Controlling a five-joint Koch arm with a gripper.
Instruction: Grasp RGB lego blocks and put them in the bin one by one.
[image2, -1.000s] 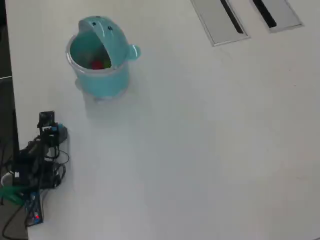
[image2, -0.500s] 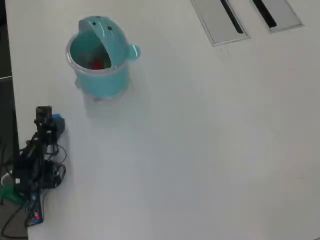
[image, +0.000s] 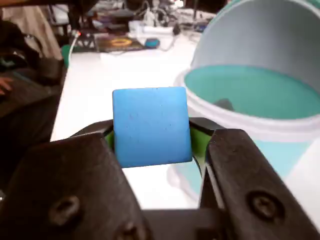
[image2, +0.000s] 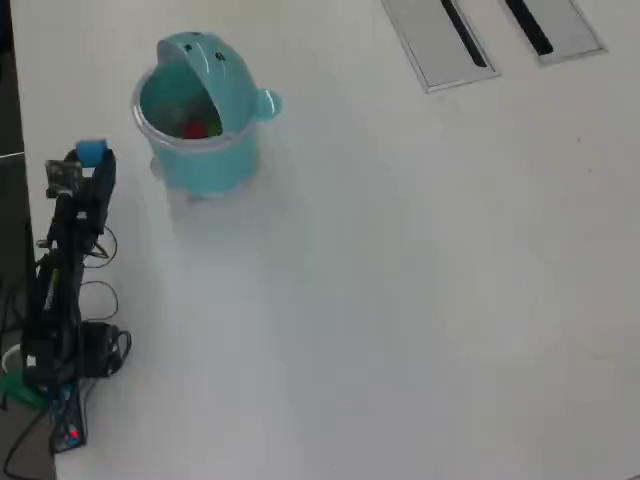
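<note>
Blue lego block (image: 151, 125) sits pinched between the two dark jaws of the gripper (image: 152, 142), its square face filling the middle of the wrist view with green pads showing on either side of it. In the overhead view the same block (image2: 91, 151) is a small blue spot at the tip of the black arm (image2: 62, 270), which stretches up along the left edge of the white tabletop (image2: 400, 280) from its base at about 7 o'clock in that picture. The bin (image2: 200, 110), teal and round, stands at roughly 3 o'clock from the block in the overhead view, near it but apart (the block is outside the rim, not over the opening). Its hinged lid (image2: 208, 62) is tipped open, with two dark dots on it and a knob (image2: 266, 103) sticking out at the bin's 3 o'clock side. Inside the bin a red block (image2: 194, 128) shows against the teal floor, with a hint of green just beside it, too small to make out clearly. In the wrist view the bin's rim (image: 235, 117) and raised lid (image: 260, 35) lie at about 2 o'clock from the held block.
</note>
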